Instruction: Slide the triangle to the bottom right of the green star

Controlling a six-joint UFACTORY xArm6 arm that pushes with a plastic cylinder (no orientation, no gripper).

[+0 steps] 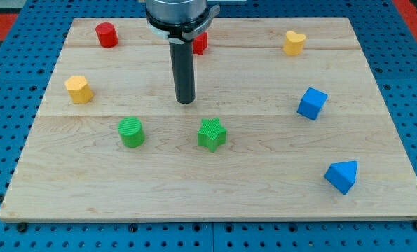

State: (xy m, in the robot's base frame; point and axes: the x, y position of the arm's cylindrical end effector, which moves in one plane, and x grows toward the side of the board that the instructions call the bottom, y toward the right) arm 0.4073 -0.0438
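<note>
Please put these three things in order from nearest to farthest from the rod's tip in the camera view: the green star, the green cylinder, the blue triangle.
Measured from my tip:
1. The green star-shaped block, just below the tip and slightly toward the view's right.
2. The green cylinder block, below the tip toward the view's left.
3. The blue triangular block, far off at the view's bottom right.

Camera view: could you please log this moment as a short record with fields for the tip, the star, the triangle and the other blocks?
tip: my tip above the green star, toward the view's top, not touching
triangle: blue triangle far toward the view's right, lower than the star
near star: green cylinder on its left
other blocks: blue cube, red cylinder, yellow heart, yellow block, red block partly hidden behind the rod
</note>
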